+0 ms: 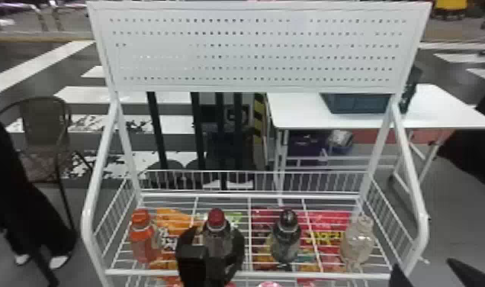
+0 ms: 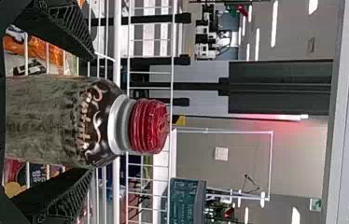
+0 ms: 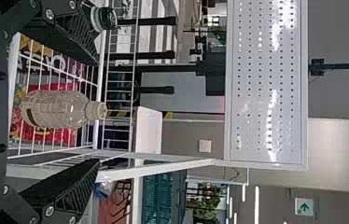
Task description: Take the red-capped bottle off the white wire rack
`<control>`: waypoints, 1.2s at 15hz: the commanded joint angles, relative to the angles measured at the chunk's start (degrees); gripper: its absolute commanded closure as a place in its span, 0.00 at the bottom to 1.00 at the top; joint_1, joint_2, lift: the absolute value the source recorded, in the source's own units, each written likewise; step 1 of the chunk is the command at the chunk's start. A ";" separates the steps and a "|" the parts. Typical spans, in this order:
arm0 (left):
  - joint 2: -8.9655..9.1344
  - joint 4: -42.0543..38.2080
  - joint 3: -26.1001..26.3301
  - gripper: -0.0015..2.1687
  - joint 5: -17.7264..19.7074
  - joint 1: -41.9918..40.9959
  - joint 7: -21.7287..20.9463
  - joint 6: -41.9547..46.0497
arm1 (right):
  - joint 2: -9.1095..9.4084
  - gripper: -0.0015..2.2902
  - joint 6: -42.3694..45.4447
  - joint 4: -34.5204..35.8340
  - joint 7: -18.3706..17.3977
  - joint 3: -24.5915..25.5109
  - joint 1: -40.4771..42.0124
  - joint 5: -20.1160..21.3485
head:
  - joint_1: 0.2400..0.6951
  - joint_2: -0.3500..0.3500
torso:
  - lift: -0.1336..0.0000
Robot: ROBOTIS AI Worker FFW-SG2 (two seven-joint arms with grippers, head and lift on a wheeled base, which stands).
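Red-capped bottle on white wire rack. Head view: it stands inside left claw, the nearer; right claw well apart. Left wrist view: long axis upright, cap above fingertips; fingers parted around it, likely no grip. Right wrist view: claw wide, empty.

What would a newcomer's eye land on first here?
Probably the bright red cap of the bottle between the left gripper's fingers, left of centre at the white wire rack. Next might come the broad perforated panel above the rack, then the orange-capped bottle at the row's left end.
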State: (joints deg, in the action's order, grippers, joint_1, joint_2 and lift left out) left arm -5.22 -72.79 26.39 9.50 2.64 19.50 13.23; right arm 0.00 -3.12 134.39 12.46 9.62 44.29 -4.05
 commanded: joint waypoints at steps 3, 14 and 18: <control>-0.93 -2.88 -0.02 0.32 0.25 -0.53 -0.17 -1.76 | 0.05 0.07 0.00 -0.10 0.02 0.31 -0.17 -0.17 | 0.57 0.50 | 1.00; -3.65 -36.46 -3.19 0.83 -3.26 -13.63 3.52 -18.11 | 0.05 0.07 -0.35 0.43 0.11 0.22 -0.35 -0.17 | 0.57 0.50 | 1.00; -7.96 -53.95 -12.07 0.83 -4.23 -22.59 2.73 -26.20 | 0.05 0.07 -0.35 0.87 0.29 0.22 0.35 -0.17 | 0.57 0.50 | 1.00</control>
State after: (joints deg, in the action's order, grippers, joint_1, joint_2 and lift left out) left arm -11.88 -120.89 18.48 4.99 -16.41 22.56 -10.24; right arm 0.00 -3.35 135.08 12.72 9.84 44.38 -4.22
